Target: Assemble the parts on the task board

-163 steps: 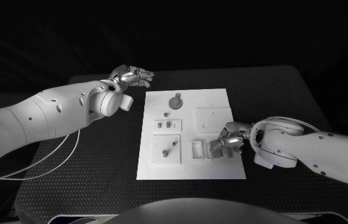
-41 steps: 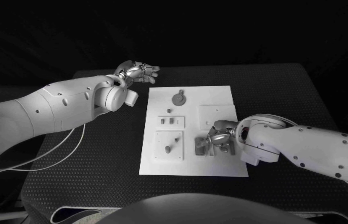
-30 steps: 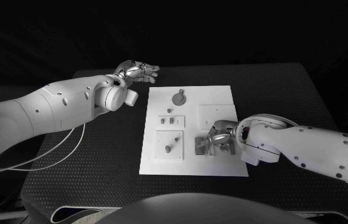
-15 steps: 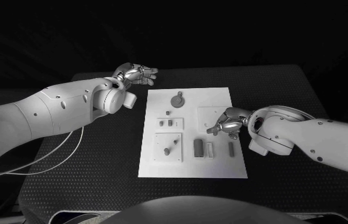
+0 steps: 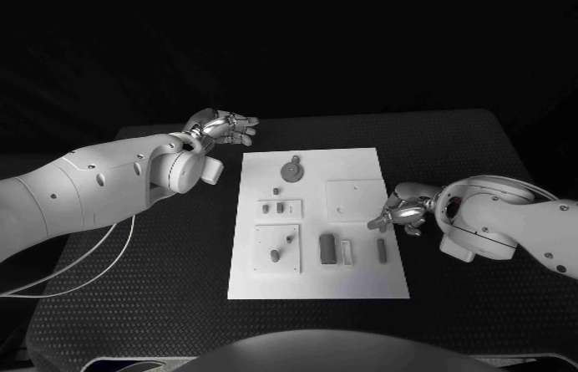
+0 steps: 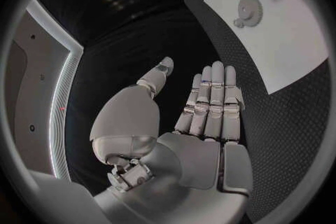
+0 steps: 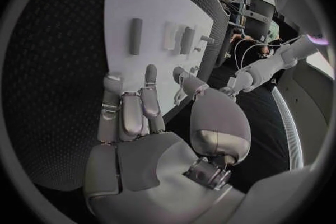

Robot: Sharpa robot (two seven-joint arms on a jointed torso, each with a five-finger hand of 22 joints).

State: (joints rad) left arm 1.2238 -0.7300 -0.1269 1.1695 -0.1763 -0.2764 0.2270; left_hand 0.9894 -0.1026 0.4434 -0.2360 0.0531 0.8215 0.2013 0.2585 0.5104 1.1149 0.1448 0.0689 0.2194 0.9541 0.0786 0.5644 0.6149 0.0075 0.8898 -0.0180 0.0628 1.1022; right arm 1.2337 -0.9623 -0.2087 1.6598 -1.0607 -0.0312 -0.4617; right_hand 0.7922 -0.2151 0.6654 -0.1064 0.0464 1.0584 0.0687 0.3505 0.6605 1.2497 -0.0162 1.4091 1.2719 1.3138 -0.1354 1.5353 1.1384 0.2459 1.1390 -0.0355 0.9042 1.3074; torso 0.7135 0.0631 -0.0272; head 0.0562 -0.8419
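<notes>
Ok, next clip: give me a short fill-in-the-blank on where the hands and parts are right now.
1. The right hand holds ____.
2. The gear lies at the board's ____ end, away from the robot.
3. The left hand hovers over the ____, beside the board.
Missing words: nothing; far; table

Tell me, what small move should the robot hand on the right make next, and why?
Probably reach back down to the loose dark bar-shaped part near the white task board's right edge. The right robot hand hovers open and holds nothing, just beyond that bar, which lies flat by the dark block in its slot.
</notes>
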